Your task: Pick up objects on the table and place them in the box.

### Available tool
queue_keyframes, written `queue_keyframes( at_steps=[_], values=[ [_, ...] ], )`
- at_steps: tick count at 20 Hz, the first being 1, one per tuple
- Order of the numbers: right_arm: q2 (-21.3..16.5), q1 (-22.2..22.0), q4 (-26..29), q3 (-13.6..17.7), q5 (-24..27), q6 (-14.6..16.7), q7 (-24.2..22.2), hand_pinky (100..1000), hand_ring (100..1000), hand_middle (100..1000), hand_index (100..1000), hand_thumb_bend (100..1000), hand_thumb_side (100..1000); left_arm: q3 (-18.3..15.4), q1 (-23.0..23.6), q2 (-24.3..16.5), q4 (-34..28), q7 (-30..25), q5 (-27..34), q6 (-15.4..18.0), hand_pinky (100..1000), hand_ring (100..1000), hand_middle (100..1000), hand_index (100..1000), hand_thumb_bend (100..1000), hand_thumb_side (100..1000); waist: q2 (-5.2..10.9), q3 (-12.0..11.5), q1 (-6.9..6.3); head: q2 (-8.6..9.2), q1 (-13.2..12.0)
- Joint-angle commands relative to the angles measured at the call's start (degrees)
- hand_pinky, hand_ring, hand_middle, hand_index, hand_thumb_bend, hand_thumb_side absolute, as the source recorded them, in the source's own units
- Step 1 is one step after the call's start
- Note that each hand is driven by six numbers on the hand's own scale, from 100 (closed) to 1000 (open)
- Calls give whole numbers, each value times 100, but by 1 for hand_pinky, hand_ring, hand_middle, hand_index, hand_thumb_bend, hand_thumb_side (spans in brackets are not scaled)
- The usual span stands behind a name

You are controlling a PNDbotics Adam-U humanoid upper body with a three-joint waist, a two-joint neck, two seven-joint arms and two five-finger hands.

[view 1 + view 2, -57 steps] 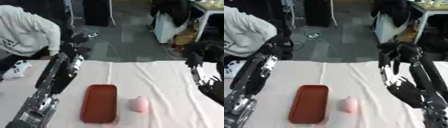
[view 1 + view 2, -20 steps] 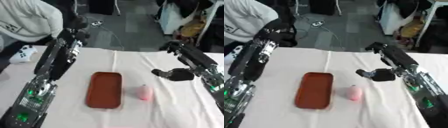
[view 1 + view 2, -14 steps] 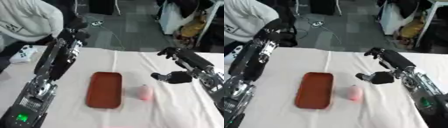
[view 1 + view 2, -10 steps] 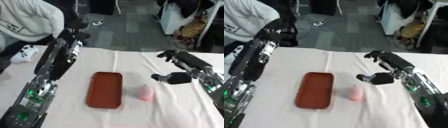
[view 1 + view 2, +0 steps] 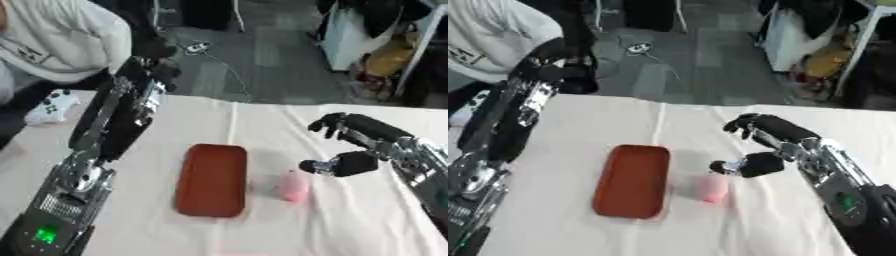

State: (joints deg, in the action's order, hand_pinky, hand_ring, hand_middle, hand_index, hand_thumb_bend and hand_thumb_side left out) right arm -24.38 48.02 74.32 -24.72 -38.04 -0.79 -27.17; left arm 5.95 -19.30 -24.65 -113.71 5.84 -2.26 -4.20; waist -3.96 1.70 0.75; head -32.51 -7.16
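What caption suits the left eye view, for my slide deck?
Right hand hovers open by the pink object beside the red tray.

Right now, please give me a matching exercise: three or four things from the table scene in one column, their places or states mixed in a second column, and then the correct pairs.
Things:
1. red tray
2. pink object
3. right hand
4. left hand

Places or states:
A. raised past the table's far edge
B. lying just right of the tray
C. open, hovering near the pink object
D. flat on the white cloth, empty

Pairs: 1-D, 2-B, 3-C, 4-A
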Motion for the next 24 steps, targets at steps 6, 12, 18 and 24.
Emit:
queue_keyframes(
  at_steps=[6,12,18,24],
  values=[
    [166,16,-321,54,-112,129,38,692,739,795,885,575,706,4,-142,-25,-88,-32,39,15,738,750,886,994,100,800,95,-74,3,293,-120],
    [232,-87,-547,26,-169,240,2,709,748,796,881,582,690,16,-177,0,-88,-48,49,17,737,750,886,992,100,801,83,-116,15,319,-177],
    [143,-117,-700,-6,-323,427,-105,730,757,795,876,610,655,21,-184,2,-88,-59,48,8,737,750,886,993,100,800,72,-128,24,279,-221],
    [59,-147,-792,26,-393,644,-186,738,759,790,874,636,620,23,-175,-12,-88,-65,45,-3,737,750,886,993,100,800,80,-113,27,258,-228]
  ],
)
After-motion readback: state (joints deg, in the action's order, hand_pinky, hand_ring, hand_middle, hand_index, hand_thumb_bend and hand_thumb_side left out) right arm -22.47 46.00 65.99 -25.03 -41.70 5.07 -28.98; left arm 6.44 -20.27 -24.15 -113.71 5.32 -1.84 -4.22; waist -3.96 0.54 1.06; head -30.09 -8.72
